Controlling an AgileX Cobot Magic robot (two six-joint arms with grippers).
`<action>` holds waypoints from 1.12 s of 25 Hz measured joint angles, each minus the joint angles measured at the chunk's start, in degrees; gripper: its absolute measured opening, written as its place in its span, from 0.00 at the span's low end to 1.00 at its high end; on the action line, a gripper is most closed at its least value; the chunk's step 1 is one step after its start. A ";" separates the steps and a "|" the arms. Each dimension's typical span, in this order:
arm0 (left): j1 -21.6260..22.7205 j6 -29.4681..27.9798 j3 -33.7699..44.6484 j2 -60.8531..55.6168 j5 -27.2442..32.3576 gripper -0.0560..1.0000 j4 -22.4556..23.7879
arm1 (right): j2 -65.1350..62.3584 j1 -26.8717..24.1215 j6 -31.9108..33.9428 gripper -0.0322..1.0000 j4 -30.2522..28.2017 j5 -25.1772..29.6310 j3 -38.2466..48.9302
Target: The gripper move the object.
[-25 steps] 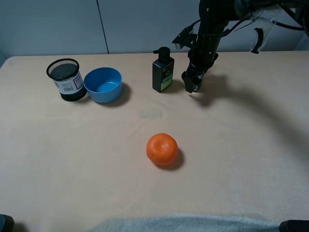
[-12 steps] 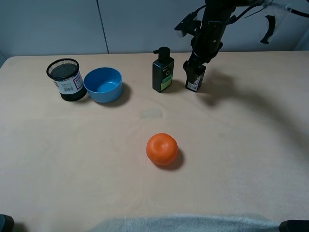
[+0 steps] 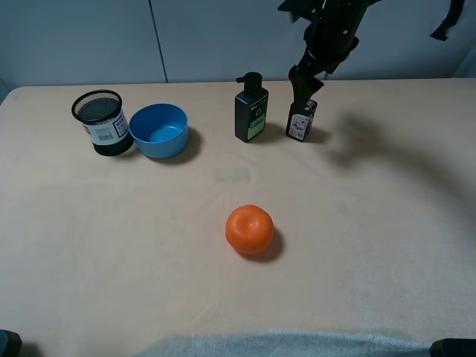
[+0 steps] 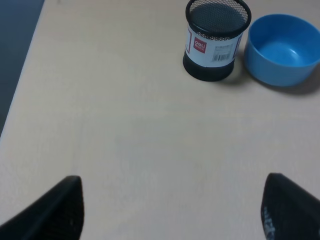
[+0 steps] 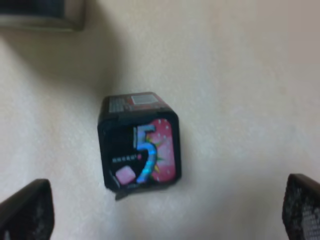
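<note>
The small black bottle (image 3: 301, 123) with a white-and-red label stands upright on the table, just right of the taller pump bottle (image 3: 251, 108). My right gripper (image 3: 303, 80) hangs open above it, clear of its top. In the right wrist view the bottle (image 5: 140, 142) shows from above, between and below my wide-apart dark fingertips (image 5: 25, 210), with nothing held in the right gripper (image 5: 165, 207). My left gripper (image 4: 172, 212) is open and empty over bare table.
A black mesh pen cup (image 3: 103, 122) and a blue bowl (image 3: 159, 130) stand at the back left; both show in the left wrist view, cup (image 4: 216, 40) and bowl (image 4: 283, 49). An orange (image 3: 250, 229) lies mid-table. The pump bottle's edge (image 5: 40, 12) shows.
My right gripper has let go of the small bottle and risen up and back from it. The bottle stays standing beside the pump bottle.
</note>
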 joint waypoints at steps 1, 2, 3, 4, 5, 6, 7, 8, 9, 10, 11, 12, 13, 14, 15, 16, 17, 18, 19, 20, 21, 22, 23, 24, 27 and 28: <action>0.00 0.00 0.00 0.00 0.00 0.80 0.00 | -0.63 0.00 0.44 0.70 0.00 0.12 0.00; 0.00 0.00 0.00 0.00 0.00 0.80 0.00 | -1.50 0.00 1.01 0.70 0.00 0.18 0.00; 0.00 0.00 0.00 0.00 0.00 0.80 0.00 | -2.36 0.00 1.57 0.70 -0.05 0.45 0.00; 0.00 0.00 0.00 0.00 0.00 0.80 0.00 | -3.26 0.00 1.93 0.70 -0.05 0.88 0.00; 0.00 0.00 0.00 0.00 0.00 0.80 0.00 | -4.03 0.00 2.25 0.70 -0.11 1.23 0.00; 0.00 0.00 0.00 0.00 0.00 0.80 0.00 | -4.96 0.00 2.45 0.70 -0.11 1.46 0.00; 0.00 0.00 0.00 0.00 0.00 0.80 0.00 | -5.91 0.00 2.57 0.70 -0.11 1.52 0.00; 0.00 0.00 0.00 0.00 0.00 0.80 0.00 | -6.77 0.00 2.85 0.70 -0.11 1.60 0.00; 0.00 0.00 0.00 0.00 0.00 0.80 0.00 | -7.86 0.00 3.11 0.70 -0.11 1.68 0.00; 0.00 0.00 0.00 0.00 0.00 0.80 0.00 | -9.01 0.00 3.51 0.70 -0.11 1.69 0.00; 0.00 0.00 0.00 0.00 0.00 0.80 0.00 | -10.20 0.00 3.98 0.70 -0.11 1.74 0.00; 0.00 0.00 0.00 0.00 0.00 0.80 0.00 | -11.25 0.00 4.72 0.70 -0.11 1.80 0.00; 0.00 0.00 0.00 0.00 0.00 0.80 0.00 | -12.52 0.00 5.38 0.70 -0.11 1.80 0.00; 0.00 0.00 0.00 0.00 0.00 0.80 0.00 | -13.79 0.00 6.16 0.70 -0.11 1.80 0.00; 0.00 0.00 0.00 0.00 0.00 0.80 0.00 | -14.88 0.00 6.81 0.70 -0.35 1.88 0.00; 0.00 0.00 0.00 0.00 0.00 0.80 0.00 | -16.22 0.00 7.78 0.70 -0.69 1.88 0.00; 0.00 0.00 0.00 0.00 0.00 0.80 0.00 | -17.56 0.00 8.72 0.70 -1.10 1.93 0.00; 0.00 0.00 0.00 0.00 0.00 0.80 0.00 | -18.88 0.00 9.60 0.70 -1.70 2.00 0.00; 0.00 0.00 0.00 0.00 0.00 0.80 0.00 | -19.97 0.00 10.82 0.70 -2.54 2.13 0.00; 0.00 0.00 0.00 0.00 0.00 0.80 0.00 | -21.32 0.00 12.09 0.70 -3.25 2.33 0.00; 0.00 0.00 0.00 0.00 0.00 0.80 0.00 | -22.65 0.00 13.42 0.70 -4.30 2.70 0.00; 0.00 0.00 0.00 0.00 0.00 0.80 0.00 | -23.96 0.00 14.57 0.70 -5.40 3.13 0.00; 0.00 0.00 0.00 0.00 0.00 0.80 0.00 | -25.05 0.00 15.96 0.70 -6.51 3.37 0.00; 0.00 0.00 0.00 0.00 0.00 0.80 0.00 | -26.37 0.00 17.30 0.70 -7.49 3.61 0.00; 0.00 0.00 0.00 0.00 0.00 0.80 0.00 | -30.12 -0.33 20.07 0.70 -10.31 4.84 0.00; 0.00 0.00 0.00 0.00 0.00 0.80 0.00 | -31.47 -0.93 20.58 0.70 -10.44 5.12 0.00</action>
